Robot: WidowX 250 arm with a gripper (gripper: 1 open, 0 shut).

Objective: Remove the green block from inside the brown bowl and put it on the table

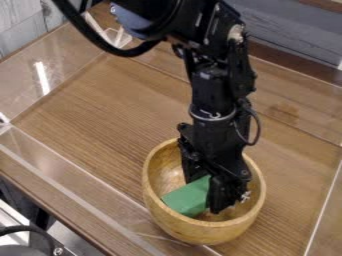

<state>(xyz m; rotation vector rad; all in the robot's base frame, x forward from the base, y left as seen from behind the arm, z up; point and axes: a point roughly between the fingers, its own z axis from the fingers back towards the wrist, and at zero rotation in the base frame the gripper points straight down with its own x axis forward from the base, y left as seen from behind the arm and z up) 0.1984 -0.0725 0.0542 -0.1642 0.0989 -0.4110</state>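
- Desk point(94, 110): wood-grain surface, seen edged by clear walls.
- Brown bowl point(171, 222): set on the desk at about 5 o'clock in the view.
- Gripper point(218, 200): pointed down into the bowl, clamped on the block.
- Green block point(191, 197): held tilted inside the bowl.

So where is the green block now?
The block lies inside the bowl at the lower right of the camera view, with the hand shut on it.

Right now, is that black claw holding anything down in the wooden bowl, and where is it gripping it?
Yes: the gripper is shut on the green block inside the brown bowl, pinching its upper right end.
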